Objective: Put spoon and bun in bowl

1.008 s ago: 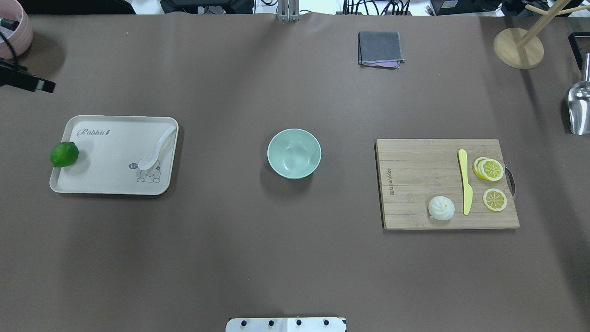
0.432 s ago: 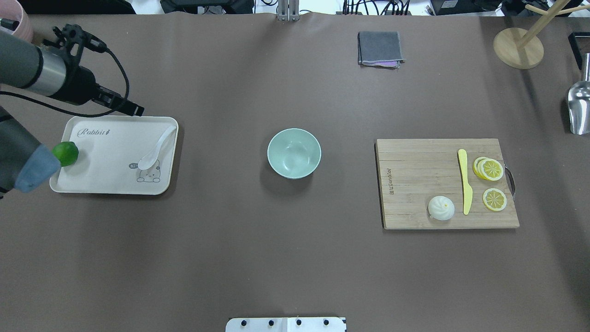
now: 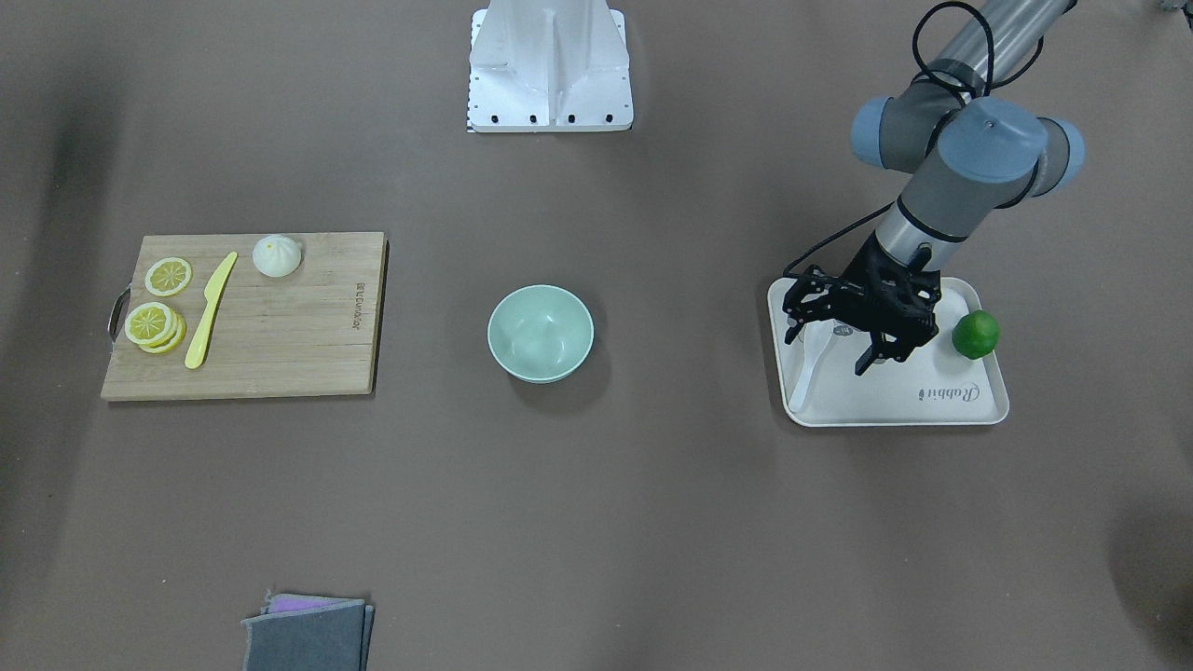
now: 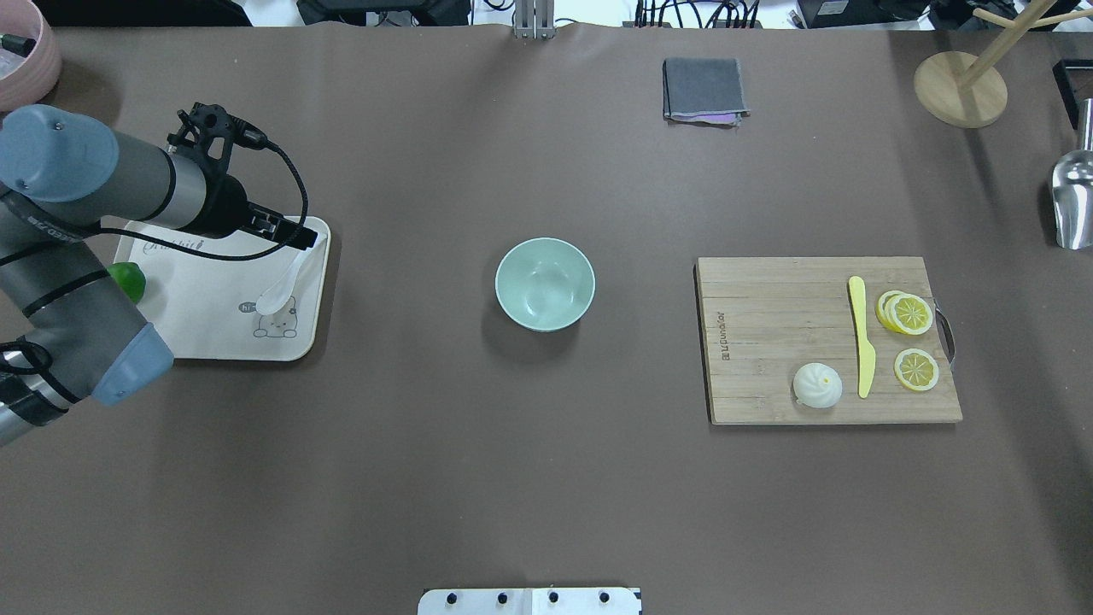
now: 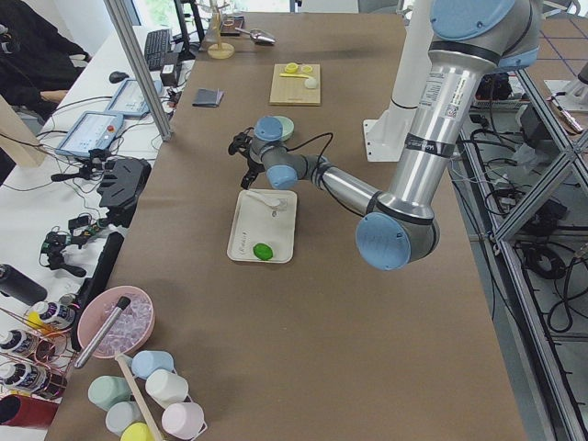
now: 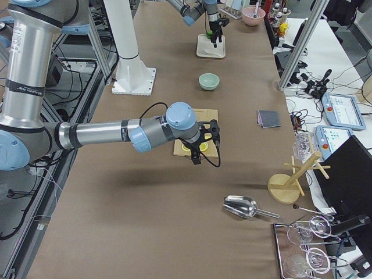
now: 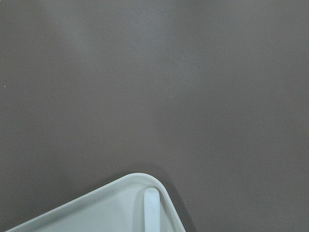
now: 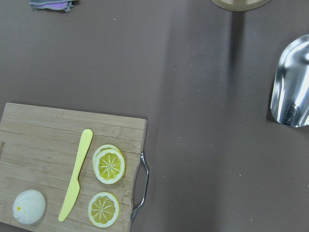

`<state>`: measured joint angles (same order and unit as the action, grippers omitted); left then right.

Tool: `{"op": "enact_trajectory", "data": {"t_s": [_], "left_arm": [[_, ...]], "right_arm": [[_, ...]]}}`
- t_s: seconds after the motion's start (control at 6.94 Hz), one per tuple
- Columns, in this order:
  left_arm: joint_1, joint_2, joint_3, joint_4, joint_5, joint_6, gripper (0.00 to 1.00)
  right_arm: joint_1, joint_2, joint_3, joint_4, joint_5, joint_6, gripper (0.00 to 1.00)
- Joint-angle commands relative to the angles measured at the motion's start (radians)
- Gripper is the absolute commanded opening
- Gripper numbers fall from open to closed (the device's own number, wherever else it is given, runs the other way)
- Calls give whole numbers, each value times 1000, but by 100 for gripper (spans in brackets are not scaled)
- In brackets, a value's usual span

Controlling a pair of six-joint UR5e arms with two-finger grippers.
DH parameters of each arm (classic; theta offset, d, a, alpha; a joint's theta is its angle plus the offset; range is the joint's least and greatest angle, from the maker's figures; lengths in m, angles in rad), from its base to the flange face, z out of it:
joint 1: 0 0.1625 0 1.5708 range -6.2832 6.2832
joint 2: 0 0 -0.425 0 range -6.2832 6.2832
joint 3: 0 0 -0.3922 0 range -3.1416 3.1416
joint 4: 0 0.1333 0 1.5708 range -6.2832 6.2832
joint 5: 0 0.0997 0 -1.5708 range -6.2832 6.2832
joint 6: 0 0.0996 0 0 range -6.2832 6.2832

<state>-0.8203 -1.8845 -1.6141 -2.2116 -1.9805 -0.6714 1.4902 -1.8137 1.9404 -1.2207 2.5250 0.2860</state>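
The white spoon (image 4: 286, 278) lies on the cream tray (image 4: 213, 342), its handle toward the tray's far right corner; it also shows in the front view (image 3: 807, 371), and its handle tip shows in the left wrist view (image 7: 151, 208). My left gripper (image 4: 295, 232) is open and empty, above the spoon's handle end, also in the front view (image 3: 828, 354). The mint-green bowl (image 4: 545, 284) stands empty at the table's middle. The white bun (image 4: 817, 385) sits on the wooden cutting board (image 4: 768, 299), also in the right wrist view (image 8: 29, 207). My right gripper (image 6: 203, 148) hovers over the board; I cannot tell if it is open.
A green lime (image 4: 128, 280) sits at the tray's left edge. A yellow knife (image 4: 861, 337) and lemon slices (image 4: 907, 313) lie on the board. A grey cloth (image 4: 704, 89), a wooden stand (image 4: 960, 88) and a metal scoop (image 4: 1074, 201) sit at the back and right.
My left arm has swung in from the table's left edge to above the tray's far right corner, over the spoon's handle. The spoon, bun and bowl have not moved.
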Motion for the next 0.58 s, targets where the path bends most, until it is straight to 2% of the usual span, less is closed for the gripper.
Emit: {"op": "enact_trajectory", "data": {"t_s": [0.0, 0.14, 0.43], "left_arm": [[6, -1, 31, -2, 6, 4, 97], [6, -2, 40, -3, 6, 4, 97], [9, -2, 75, -51, 9, 3, 97]], "right_arm": [[-103, 11, 17, 68, -61, 141, 100], [-166, 14, 20, 72, -102, 183, 100], [-247, 30, 40, 78, -110, 260, 100]]}}
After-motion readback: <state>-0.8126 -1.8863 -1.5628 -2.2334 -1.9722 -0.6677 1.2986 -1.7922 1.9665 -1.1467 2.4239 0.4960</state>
